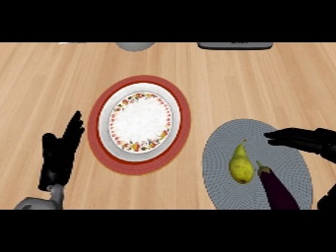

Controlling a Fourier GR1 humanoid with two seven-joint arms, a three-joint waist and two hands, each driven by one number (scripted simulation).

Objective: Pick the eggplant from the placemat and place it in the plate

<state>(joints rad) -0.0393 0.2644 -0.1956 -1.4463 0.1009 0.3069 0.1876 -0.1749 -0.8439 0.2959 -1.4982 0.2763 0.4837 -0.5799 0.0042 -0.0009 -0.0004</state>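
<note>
Eggplant (278,189) is seen low on the grey placemat (225,162), just beside a pear (239,165), its long axis running from the stem at upper left to lower right. To the right of both, the right hand (309,140) is held open and empty. The pear may be knocked or grasped by mistake. The left hand (60,155) rests open beside the plate (141,120).

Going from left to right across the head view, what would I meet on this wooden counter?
Black left hand → flower-rimmed white plate on a round red mat → yellow pear → dark purple eggplant, both on a round grey placemat → black right hand.
</note>
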